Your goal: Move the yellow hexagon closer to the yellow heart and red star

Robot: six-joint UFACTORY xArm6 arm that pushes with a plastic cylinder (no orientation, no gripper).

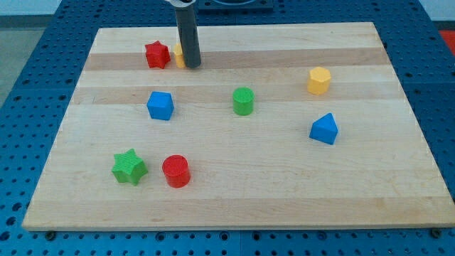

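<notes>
The yellow hexagon (319, 80) sits at the board's upper right. The red star (157, 55) lies at the upper left. The yellow heart (178, 54) is just right of the star and mostly hidden behind my rod. My tip (192, 66) rests on the board at the heart's right side, touching or nearly touching it. The hexagon is far to the right of my tip.
A blue cube (161, 105) and a green cylinder (243, 101) lie mid-board. A blue triangular block (325, 129) is at the right. A green star (129, 167) and a red cylinder (175, 171) sit at the lower left. The wooden board (398, 178) has blue pegboard around it.
</notes>
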